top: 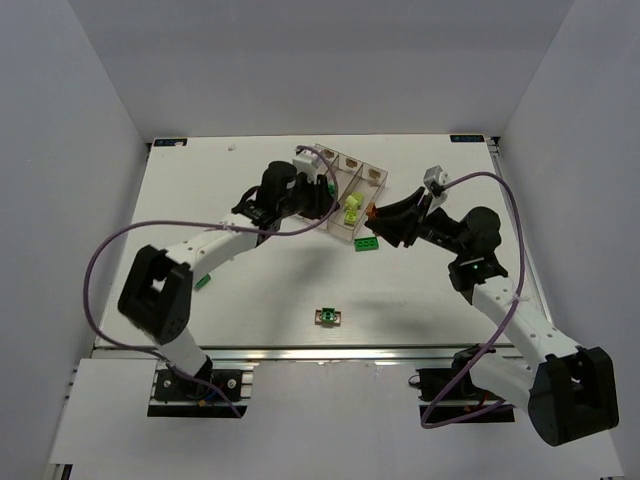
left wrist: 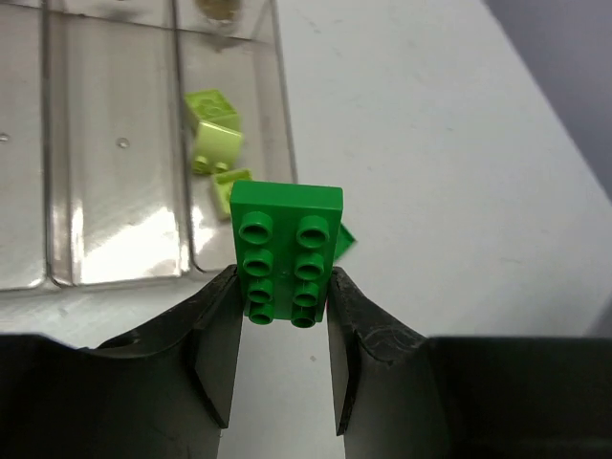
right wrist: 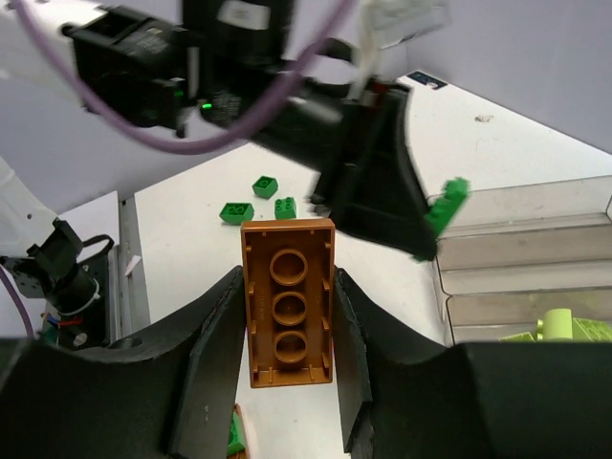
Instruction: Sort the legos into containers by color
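Top external view: clear three-bin tray [top: 352,160] sits at the far middle of the table, with both arms reaching in toward it. Left gripper [top: 325,195] is over the tray's left side; right gripper [top: 378,215] is just beside the tray's right edge. Left wrist view: left gripper [left wrist: 284,287] is clenched on a bright green brick [left wrist: 287,244], studs toward the camera, held at its lower end above the table just off the tray's near-right corner. Tray [left wrist: 277,143] holds yellow-green legos [left wrist: 215,129] in the outer bin on that side; the other two bins look bare in this view. A second green piece [left wrist: 342,239] lies on the table beside the tray, mostly hidden behind the held brick. Right wrist view: right gripper [right wrist: 287,287] is clamped on an orange-brown brick [right wrist: 287,301], three underside tubes showing, held in the air left of the tray [right wrist: 516,249]. Three loose green legos [right wrist: 265,185] lie on the table well apart from the tray. Top external view again: a flat green brick [top: 367,244] is on the table touching or just beside the tray's near end, and a small green-and-tan piece [top: 327,317] lies well nearer the arm bases than the tray, too small to identify.
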Motion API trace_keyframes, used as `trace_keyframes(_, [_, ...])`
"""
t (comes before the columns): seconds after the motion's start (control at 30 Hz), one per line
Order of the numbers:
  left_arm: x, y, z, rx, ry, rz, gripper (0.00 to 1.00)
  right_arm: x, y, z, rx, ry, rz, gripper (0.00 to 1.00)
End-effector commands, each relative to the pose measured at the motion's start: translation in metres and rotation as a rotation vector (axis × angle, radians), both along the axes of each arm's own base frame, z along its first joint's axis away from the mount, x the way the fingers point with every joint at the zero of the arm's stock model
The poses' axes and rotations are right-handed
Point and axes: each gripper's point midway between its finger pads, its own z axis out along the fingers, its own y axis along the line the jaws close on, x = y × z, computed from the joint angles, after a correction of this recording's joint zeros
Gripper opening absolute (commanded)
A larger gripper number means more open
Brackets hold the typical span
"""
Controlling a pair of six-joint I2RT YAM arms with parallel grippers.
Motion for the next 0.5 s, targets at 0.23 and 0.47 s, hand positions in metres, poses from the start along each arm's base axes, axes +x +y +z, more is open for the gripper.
trace_keyframes(0.23, [0.094, 0.000, -0.028, 0.196, 0.026, 0.191, 0.11, -0.002, -0.009, 0.030, -0.005, -0.136, -0.051, 0.00])
trace_keyframes(0.47, [0.121, 0.001, -0.057, 0.280, 0.040, 0.250, 0.16, -0.003, -0.010, 0.032, 0.001, -0.139, -0.051, 0.00])
